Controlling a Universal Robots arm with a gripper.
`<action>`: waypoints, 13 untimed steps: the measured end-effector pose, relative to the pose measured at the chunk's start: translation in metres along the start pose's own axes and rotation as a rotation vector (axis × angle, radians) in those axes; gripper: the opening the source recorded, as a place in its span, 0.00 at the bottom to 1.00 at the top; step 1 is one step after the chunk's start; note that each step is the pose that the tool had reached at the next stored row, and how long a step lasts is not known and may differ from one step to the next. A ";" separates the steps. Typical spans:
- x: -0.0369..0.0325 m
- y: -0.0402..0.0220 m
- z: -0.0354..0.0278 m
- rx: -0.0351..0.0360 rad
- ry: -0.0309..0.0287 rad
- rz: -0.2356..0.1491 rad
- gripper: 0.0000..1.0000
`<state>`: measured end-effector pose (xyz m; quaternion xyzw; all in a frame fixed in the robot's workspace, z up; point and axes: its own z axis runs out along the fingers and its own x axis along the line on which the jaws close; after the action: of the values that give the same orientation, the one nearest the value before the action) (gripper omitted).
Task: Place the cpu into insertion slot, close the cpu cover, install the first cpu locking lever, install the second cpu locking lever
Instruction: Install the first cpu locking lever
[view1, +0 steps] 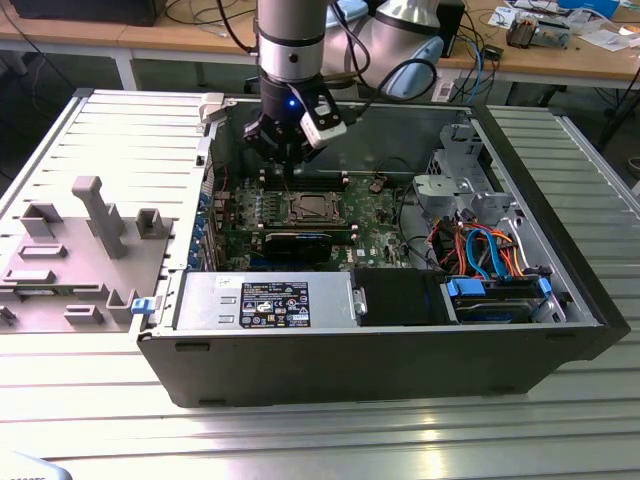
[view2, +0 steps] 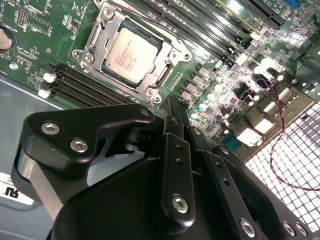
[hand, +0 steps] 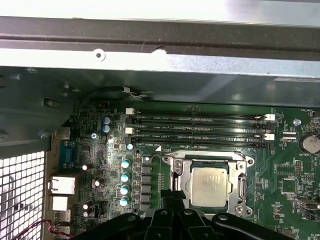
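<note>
Silvery-grey cpu (view2: 131, 51): seated flat in the insertion slot (hand: 181, 169) on the green motherboard (hand: 287, 172), inside the open computer case (view1: 400, 345) on the worktop. Cpu cover (view2: 171, 54): silver frame lying down around the chip, its square opening showing the metal top. Tool (view2: 176, 107): mine, hovering just off the socket's edge, on the far side of it in the exterior view; fingers drawn together, nothing between them. Key relation: in both wrist views the socket sits directly beyond my fingertips, near but apart. Memory slots (hand: 200, 127): long black rows beside the socket. Locking levers: I cannot tell whether latched.
</note>
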<state>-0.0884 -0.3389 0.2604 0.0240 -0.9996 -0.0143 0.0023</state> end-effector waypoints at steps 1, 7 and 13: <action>0.0008 0.0000 0.0000 -0.0001 -0.0001 0.000 0.11; 0.0107 0.0008 0.0001 0.0000 -0.0001 0.000 0.11; 0.0188 0.0052 0.0002 0.0001 0.0003 -0.011 0.11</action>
<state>-0.1075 -0.3346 0.2604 0.0296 -0.9995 -0.0142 0.0024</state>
